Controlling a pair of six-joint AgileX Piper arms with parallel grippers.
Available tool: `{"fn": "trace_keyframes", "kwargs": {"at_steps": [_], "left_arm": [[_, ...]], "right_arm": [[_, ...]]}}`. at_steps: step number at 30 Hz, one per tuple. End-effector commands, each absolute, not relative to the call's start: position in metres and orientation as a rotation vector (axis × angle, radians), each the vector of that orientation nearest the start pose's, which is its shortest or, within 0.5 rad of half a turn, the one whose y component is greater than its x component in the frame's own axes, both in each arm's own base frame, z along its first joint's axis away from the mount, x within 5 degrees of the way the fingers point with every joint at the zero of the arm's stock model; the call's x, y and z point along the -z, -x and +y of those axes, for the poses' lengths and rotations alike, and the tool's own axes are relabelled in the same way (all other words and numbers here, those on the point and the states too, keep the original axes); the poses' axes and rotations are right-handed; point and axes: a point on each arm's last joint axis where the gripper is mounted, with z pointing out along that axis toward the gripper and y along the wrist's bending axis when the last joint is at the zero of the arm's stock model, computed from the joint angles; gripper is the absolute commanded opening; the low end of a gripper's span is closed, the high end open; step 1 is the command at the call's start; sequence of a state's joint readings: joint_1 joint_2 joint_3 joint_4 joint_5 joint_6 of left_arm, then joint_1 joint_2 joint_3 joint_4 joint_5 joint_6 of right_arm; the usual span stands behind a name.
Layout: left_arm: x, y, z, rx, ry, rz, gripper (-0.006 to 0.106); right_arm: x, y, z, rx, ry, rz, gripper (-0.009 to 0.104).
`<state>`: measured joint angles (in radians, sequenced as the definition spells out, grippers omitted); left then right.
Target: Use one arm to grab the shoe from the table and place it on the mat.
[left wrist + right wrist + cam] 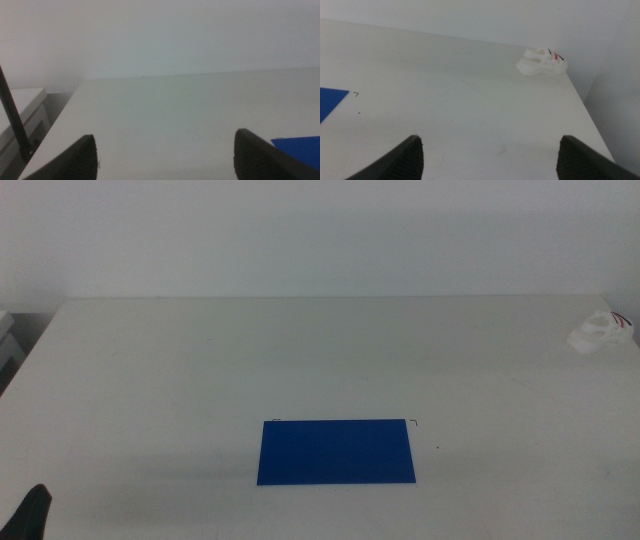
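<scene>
Middle view takes in the whole white table (200, 370), and the largest thing lying on it is the mat (336, 451), a flat deep-blue rectangle near the table's front edge. Far from the mat, out toward the table's back right corner, sits the shoe (600, 332), small and white with black and red straps, resting on the tabletop well apart from the mat and from both grippers. The left gripper (165, 160) waits raised beside the table's front left corner, to the left of the mat, its two dark jaws spread wide with nothing between them. The right gripper (490, 160) hangs over bare table to the right of the mat, facing the shoe (541, 62), jaws likewise wide apart and empty.
</scene>
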<state>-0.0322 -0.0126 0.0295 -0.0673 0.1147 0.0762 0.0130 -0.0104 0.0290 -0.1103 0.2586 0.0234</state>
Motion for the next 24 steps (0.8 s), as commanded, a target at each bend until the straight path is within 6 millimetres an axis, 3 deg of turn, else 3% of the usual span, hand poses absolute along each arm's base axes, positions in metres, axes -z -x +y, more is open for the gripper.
{"fn": "trace_keyframes", "kwargs": {"at_steps": [1,8,13,24], "left_arm": [[-0.199,-0.056,-0.002,0.035,-0.026,1.529,0.094],[-0.199,-0.056,-0.002,0.035,-0.026,1.529,0.094],[-0.199,-0.056,-0.002,0.035,-0.026,1.529,0.094],[-0.199,-0.056,-0.002,0.035,-0.026,1.529,0.094]], "right_arm": [[-0.196,-0.054,-0.002,0.087,0.064,1.649,0.089],[-0.229,-0.053,-0.003,0.095,0.055,1.712,0.089],[-0.257,-0.065,-0.003,0.102,0.060,1.764,0.089],[-0.308,-0.122,-0.003,0.091,0.072,1.955,0.089]]}}
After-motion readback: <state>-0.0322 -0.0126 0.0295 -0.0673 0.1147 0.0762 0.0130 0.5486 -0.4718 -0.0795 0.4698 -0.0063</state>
